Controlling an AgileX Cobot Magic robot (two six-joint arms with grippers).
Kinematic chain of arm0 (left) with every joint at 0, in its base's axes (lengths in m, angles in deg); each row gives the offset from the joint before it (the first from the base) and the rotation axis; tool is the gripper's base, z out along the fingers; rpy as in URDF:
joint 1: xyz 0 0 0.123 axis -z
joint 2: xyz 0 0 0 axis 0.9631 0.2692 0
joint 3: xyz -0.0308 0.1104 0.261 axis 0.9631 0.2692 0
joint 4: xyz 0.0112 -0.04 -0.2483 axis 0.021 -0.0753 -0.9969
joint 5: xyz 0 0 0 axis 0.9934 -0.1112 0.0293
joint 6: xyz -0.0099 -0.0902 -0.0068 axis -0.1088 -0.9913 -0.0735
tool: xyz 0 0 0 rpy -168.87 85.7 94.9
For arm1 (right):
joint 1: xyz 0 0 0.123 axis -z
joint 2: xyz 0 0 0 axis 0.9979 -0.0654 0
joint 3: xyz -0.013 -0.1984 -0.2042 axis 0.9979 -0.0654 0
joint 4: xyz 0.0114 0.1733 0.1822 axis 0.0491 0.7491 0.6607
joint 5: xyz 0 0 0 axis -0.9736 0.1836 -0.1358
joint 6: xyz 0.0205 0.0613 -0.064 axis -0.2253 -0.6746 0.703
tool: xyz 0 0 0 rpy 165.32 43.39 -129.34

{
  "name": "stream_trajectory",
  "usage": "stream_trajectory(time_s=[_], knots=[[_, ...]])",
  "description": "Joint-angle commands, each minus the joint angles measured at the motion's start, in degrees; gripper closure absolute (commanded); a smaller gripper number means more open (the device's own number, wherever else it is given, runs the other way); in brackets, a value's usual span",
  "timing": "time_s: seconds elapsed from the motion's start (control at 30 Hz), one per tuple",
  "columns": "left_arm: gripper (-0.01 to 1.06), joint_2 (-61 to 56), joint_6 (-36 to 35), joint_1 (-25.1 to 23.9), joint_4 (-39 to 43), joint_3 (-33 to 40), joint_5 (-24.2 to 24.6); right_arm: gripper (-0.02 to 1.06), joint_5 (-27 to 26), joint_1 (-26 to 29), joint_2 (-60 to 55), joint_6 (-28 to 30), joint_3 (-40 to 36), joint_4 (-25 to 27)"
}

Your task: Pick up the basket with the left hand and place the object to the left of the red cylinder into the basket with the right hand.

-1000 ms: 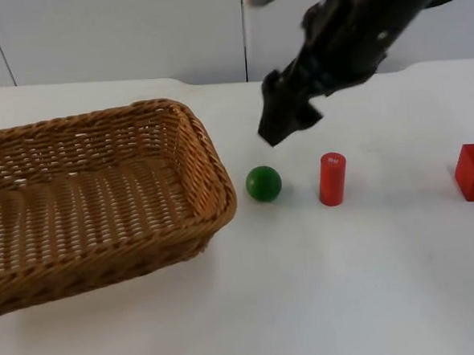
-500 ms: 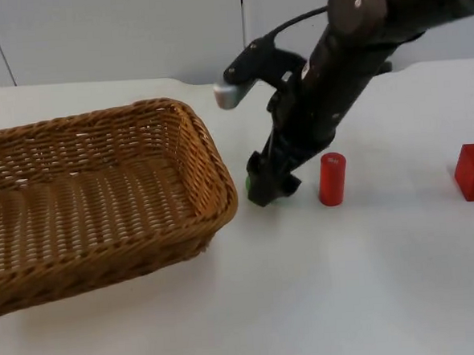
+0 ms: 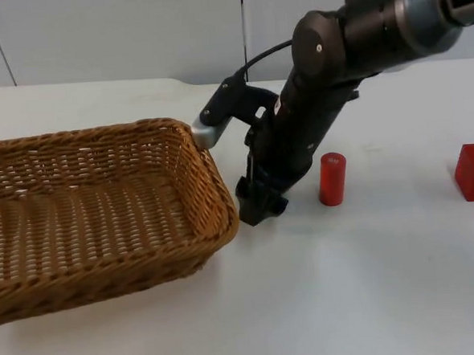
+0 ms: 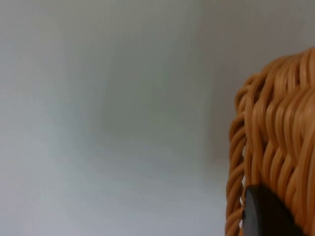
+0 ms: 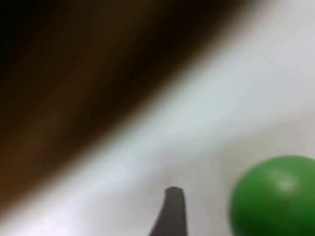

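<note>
Ball (image 5: 273,196), green, round, smooth, beside right gripper (image 3: 257,204); finger state unclear on both grippers.

A lab bench — bare white table (image 3: 373,298), grey partition wall (image 3: 115,32) — set for robot trials.

In the top view the right pincer (image 3: 259,206) covers the green ball. In the right wrist view the green ball (image 5: 275,196), beside the pincer's fingertip, is cut by the frame edge. The wicker basket (image 3: 94,202) runs off frame, hiding the left pincer's grip.
</note>
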Motion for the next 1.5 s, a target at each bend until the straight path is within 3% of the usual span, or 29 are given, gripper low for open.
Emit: stream_trajectory(time_s=[0.0,0.03,0.13,0.17,0.3,0.6,0.73,0.9,1.3,1.47], knots=[[1.05,-0.3,-0.2,-0.1,-2.2,-0.1,1.8,0.45,-0.1,-0.1,-0.1,-2.2,0.4,-3.7],[1.05,-0.3,-0.2,-0.1,-2.2,-0.1,1.8,0.45,-0.1,-0.1,-0.1,-2.2,0.4,-3.7],[1.05,-0.3,-0.2,-0.1,-2.2,-0.1,1.8,0.73,0.4,-0.1,0.3,-3.3,0.4,-4.3],[1.05,-0.3,-0.2,-0.1,-2.2,-0.1,1.8,0.73,0.4,-0.1,0.3,-3.3,0.4,-4.3],[1.05,-0.3,-0.2,-0.1,-2.2,-0.1,1.9,1.05,0.6,-0.1,3.0,-3.5,0.4,-4.1],[1.05,-0.3,-0.2,-0.1,-2.5,-0.1,1.9,1.05,6.9,-0.1,16.5,-3.5,0.4,-4.1],[1.05,-0.3,-0.2,-0.1,-2.5,-0.1,1.9,1.05,12.9,-0.1,25.0,-3.3,0.4,-1.4],[1.05,-0.3,-0.2,-0.1,-2.5,-0.1,1.9,1.05,15.2,-0.1,30.4,-5.0,0.4,0.3],[1.05,-0.3,-0.2,-0.1,-2.4,-0.1,2.0,1.05,19.2,-0.3,32.3,-15.0,0.4,0.7],[1.05,-0.3,-0.2,-0.1,-2.6,-0.1,1.9,1.05,19.6,-2.2,32.3,-16.0,0.4,5.0]])
